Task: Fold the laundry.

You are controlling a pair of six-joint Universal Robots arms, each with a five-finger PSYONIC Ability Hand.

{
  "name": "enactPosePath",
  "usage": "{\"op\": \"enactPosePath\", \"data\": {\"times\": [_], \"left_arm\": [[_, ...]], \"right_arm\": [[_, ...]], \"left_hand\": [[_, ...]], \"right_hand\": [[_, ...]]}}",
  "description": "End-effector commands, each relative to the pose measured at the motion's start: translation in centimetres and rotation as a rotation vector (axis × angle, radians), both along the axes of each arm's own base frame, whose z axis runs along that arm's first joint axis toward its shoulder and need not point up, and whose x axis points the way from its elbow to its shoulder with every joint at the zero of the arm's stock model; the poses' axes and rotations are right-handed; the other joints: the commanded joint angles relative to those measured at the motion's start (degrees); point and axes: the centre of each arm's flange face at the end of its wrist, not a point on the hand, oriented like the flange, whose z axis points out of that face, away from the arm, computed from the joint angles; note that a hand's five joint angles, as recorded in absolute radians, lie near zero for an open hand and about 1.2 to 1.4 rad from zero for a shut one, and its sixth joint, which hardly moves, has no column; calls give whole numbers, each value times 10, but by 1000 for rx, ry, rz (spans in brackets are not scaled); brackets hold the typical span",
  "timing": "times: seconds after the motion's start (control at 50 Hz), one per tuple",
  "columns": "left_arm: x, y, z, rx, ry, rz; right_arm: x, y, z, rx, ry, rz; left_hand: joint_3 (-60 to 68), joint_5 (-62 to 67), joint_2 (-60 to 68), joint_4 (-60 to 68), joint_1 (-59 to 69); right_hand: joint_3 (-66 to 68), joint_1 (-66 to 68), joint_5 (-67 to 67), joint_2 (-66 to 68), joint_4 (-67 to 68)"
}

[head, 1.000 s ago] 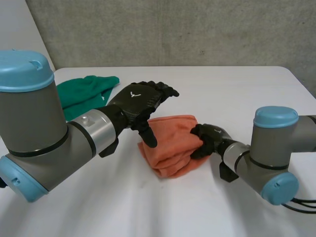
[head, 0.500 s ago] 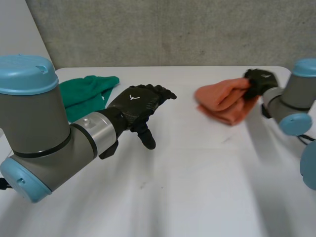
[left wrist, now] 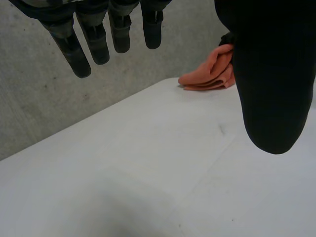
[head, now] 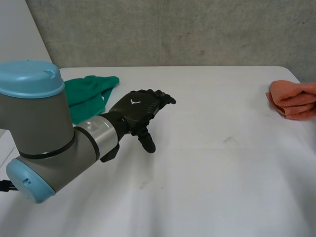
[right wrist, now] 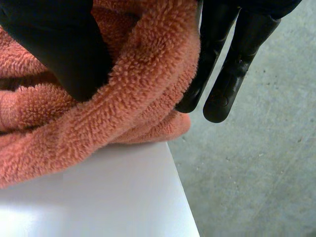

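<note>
Orange towel [head: 295,100]: folded, at the right-hand edge of the table [head: 207,163], pinched between thumb and fingers of the right hand [right wrist: 54,39]. Left hand [head: 139,106]: relaxed, holding nothing, above mid-table. Set the bundle fully onto the surface before release; hold layers together to preserve the fold. Mind the nearby corner drop-off. Use the wide bare area inboard; avoid the green cloth [head: 86,96] far left.

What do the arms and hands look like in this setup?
Left arm: thick grey cylindrical joints, rounded light-blue caps, a silver band at the wrist. Left hand: black shell with a small white V-shaped mark on its back, blunt fingers. Right hand: same matte black, rounded fingertips.
</note>
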Motion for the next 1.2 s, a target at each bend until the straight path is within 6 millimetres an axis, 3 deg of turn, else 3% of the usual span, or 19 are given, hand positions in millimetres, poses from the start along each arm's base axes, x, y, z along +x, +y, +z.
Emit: {"op": "enactPosePath", "data": {"times": [0.02, 0.14, 0.16, 0.18, 0.2, 0.38, 0.46, 0.52, 0.54, 0.6, 0.66, 0.74, 0.76, 0.78, 0.84, 0.94, 1.04, 1.12, 1.2], "left_arm": [[0, 1, -2, 6, -2, -1], [1, 2, -2, 10, -5, -1], [1, 2, -3, 11, -6, -1], [1, 3, -3, 11, -6, -1], [1, 3, -3, 13, -6, -1], [2, 3, -1, 9, -4, 1], [3, 3, 1, 3, -1, 4], [5, 3, 8, -12, 9, 9], [6, 2, 9, -17, 12, 12], [9, -2, 15, -32, 21, 25], [13, -5, 22, -49, 32, 39], [17, -6, 29, -69, 43, 51], [20, -8, 35, -85, 51, 63], [22, -11, 39, -99, 58, 77], [40, -30, 57, -179, 88, 186], [67, -64, 81, -343, 145, 364], [101, -104, 89, -475, 159, 492], [140, -153, 49, -462, -11, 563], [151, -179, 7, -437, -150, 528]], "right_arm": [[-4, 7, -6, 83, 82, 24], [-9, 9, -7, 109, 218, 53], [-9, 9, -8, 112, 232, 52], [-10, 9, -8, 113, 248, 53], [-11, 9, -9, 116, 266, 52], [-22, 12, -3, 187, 628, -51], [-34, 15, 53, 194, 927, -216], [-39, 14, 79, 150, 1021, -296], [-40, 13, 102, 93, 1075, -346], [-35, 13, 137, -11, 1133, -407], [-12, 20, 173, -126, 1160, -434], [53, 36, 207, -275, 1124, -364], [89, 47, 219, -347, 1083, -307], [107, 54, 225, -384, 1056, -271], [169, 85, 236, -484, 897, -87], [225, 137, 236, -522, 604, 204], [257, 194, 216, -438, 359, 492], [286, 252, 170, -290, 258, 724], [300, 288, 135, -179, 260, 827]], "left_hand": [[9, 5, 14, 14, 13], [9, 5, 14, 14, 13], [9, 5, 14, 14, 13], [9, 5, 14, 14, 13], [9, 5, 14, 14, 13], [9, 5, 14, 14, 13], [9, 5, 14, 14, 13], [6, 2, 11, 11, 9], [6, 2, 11, 11, 9], [3, -1, 7, 8, 6], [1, -3, 6, 6, 4], [1, -3, 6, 6, 4], [-1, -5, 4, 4, 3], [-1, -5, 4, 4, 3], [-6, -10, -1, -1, -2], [-13, -17, -8, -8, -9], [-8, -12, -3, -2, -4], [-8, -12, -3, -2, -4], [-8, -12, -3, -2, -4]], "right_hand": [[123, 375, 172, 163, 118], [123, 375, 172, 163, 118], [31, 282, 79, 70, 26], [-199, 53, -150, -159, -204], [-561, -309, -512, -521, -565], [-577, -325, -528, -537, -582], [-577, -325, -528, -537, -582], [-577, -325, -528, -537, -582], [-577, -325, -528, -537, -582], [-577, -325, -528, -537, -582], [-577, -325, -528, -537, -582], [-577, -325, -528, -537, -582], [-577, -325, -528, -537, -582], [-577, -325, -528, -537, -582], [-577, -325, -528, -537, -582], [-577, -325, -528, -537, -582], [-577, -325, -528, -537, -582], [-577, -325, -528, -537, -582], [-577, -325, -528, -537, -582]]}}
